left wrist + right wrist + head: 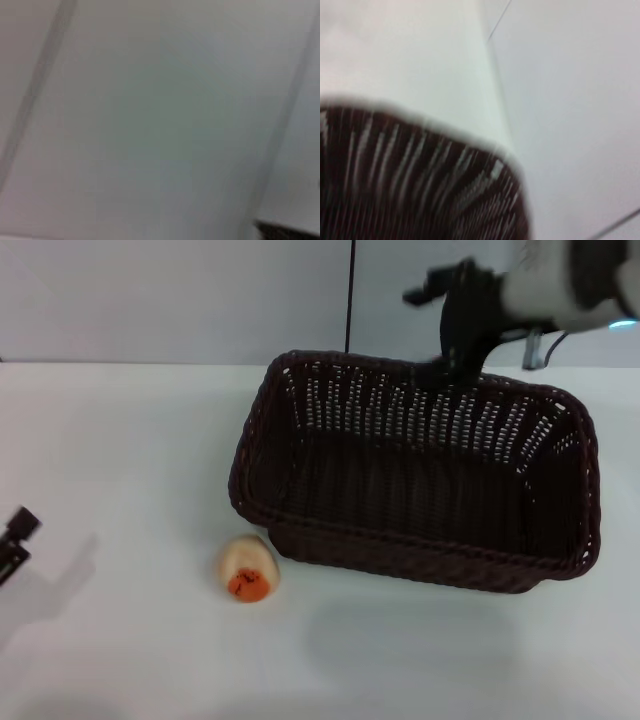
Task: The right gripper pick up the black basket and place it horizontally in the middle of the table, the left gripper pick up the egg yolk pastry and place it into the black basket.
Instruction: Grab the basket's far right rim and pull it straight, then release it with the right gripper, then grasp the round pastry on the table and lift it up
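Observation:
The black basket (420, 480) sits on the middle-right of the white table (120, 440) and casts a faint shadow in front of it. My right gripper (455, 365), a black claw on a white arm, releases the basket's far rim from above. The right wrist view shows the basket's weave (410, 185) close up. The egg yolk pastry (247, 570) lies on the table just in front of the basket's near left corner, orange patch facing forward. My left gripper (15, 535) shows only as a black tip at the far left edge, well away from the pastry.
A thin black cable (350, 295) runs down the wall behind the basket. The left wrist view shows only a blurred pale surface with a dark edge (287, 231) in one corner.

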You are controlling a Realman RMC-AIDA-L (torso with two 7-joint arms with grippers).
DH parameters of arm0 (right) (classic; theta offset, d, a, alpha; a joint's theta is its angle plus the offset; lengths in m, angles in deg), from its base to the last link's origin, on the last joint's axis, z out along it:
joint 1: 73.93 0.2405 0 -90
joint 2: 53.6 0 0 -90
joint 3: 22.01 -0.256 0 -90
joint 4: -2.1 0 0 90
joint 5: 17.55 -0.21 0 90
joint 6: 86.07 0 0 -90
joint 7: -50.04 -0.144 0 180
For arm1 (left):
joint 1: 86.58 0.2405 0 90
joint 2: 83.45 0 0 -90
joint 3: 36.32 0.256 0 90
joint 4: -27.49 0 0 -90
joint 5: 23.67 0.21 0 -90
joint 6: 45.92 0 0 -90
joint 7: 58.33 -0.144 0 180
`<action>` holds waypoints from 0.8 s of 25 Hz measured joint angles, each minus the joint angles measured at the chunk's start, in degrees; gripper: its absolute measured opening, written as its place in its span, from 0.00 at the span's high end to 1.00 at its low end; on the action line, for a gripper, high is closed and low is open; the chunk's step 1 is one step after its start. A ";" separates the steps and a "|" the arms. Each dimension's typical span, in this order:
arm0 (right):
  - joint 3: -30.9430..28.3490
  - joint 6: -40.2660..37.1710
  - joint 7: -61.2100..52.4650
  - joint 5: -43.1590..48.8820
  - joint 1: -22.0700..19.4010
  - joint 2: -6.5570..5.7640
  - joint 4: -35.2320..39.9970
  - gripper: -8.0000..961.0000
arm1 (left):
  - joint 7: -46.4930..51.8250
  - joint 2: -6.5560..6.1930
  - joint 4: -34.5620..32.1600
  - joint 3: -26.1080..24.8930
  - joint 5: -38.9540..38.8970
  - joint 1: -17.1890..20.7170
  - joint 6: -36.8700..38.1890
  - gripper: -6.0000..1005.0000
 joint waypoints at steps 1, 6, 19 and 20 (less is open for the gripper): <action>-0.67 -0.09 -0.61 -4.00 -2.71 -0.08 3.60 0.19 | 3.74 0.00 -3.88 4.54 0.01 -0.49 0.39 0.17; -3.10 0.04 -4.42 -23.49 -18.08 0.23 16.50 0.14 | 8.92 0.04 -12.30 18.88 0.02 -1.25 -0.05 0.17; -16.52 -18.14 9.54 -68.83 -38.10 0.13 -5.81 0.14 | -2.51 0.74 -6.92 27.18 -0.46 -3.66 -7.66 0.17; -18.29 -20.53 11.06 -71.11 -38.41 0.09 -9.53 0.14 | -3.72 0.75 -5.86 27.16 -0.53 -3.96 -8.13 0.17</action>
